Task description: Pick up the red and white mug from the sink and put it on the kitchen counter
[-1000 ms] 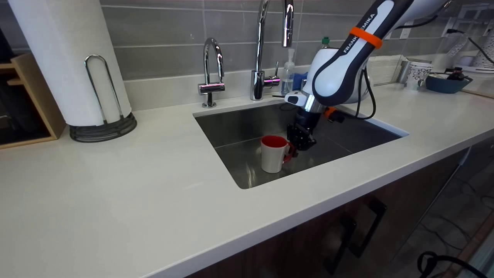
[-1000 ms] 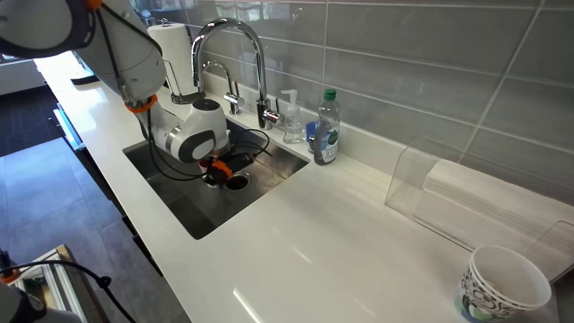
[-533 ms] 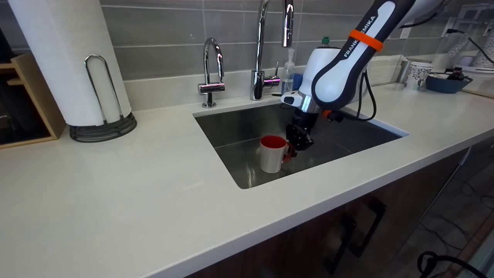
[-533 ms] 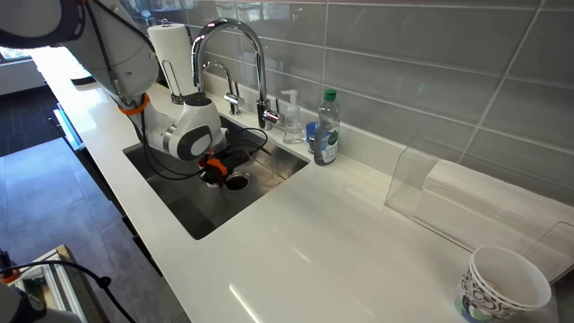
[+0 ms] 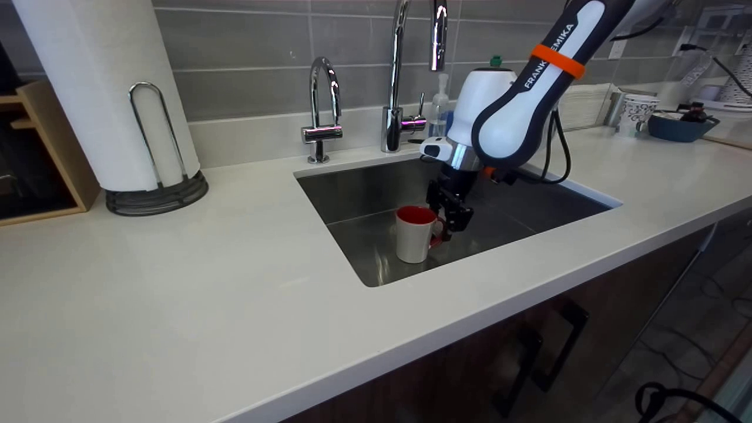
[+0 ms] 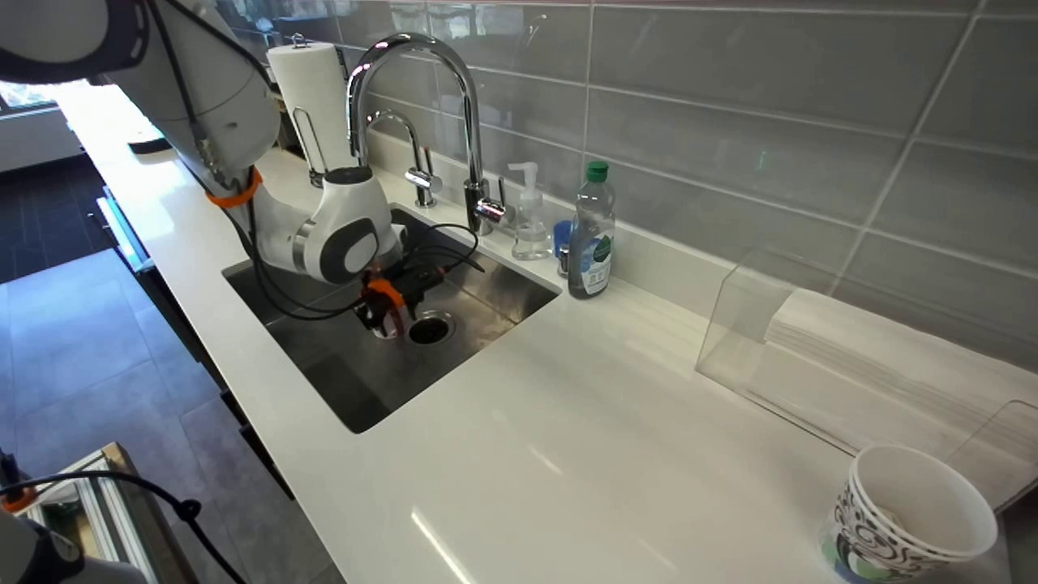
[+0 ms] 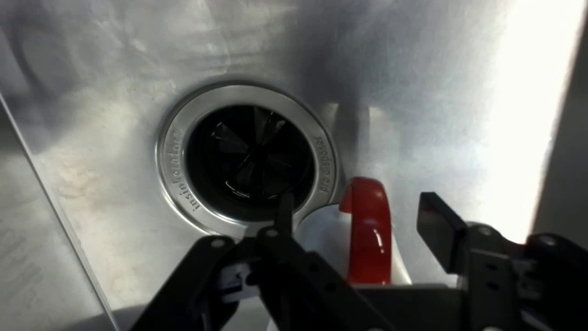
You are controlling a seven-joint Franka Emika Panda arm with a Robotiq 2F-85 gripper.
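The mug [image 5: 412, 242], white outside with red inside, stands upright on the floor of the steel sink [image 5: 352, 197]. Its red handle [image 7: 370, 234] points toward my gripper [image 7: 360, 219]. In the wrist view my fingers stand apart, one on each side of the handle, with a visible gap between the handle and the right-hand pad [image 7: 436, 232]. From an exterior view the gripper [image 5: 447, 216] is low in the basin, right beside the mug. Another exterior view has the mug [image 6: 391, 328] mostly hidden behind the gripper. The white kitchen counter [image 5: 200, 305] surrounds the sink.
A drain [image 7: 250, 156] lies next to the mug. Behind the basin rise a small faucet [image 5: 318, 111] and a tall faucet [image 6: 470, 122], with a soap pump [image 6: 531, 219] and a dish soap bottle [image 6: 592, 235]. A paper towel roll [image 5: 111, 100] stands on the counter.
The gripper's fingers have spread from shut to open. The arm has shifted slightly toward the mug, leftward in both exterior views. The mug moved a touch left early on, staying upright.
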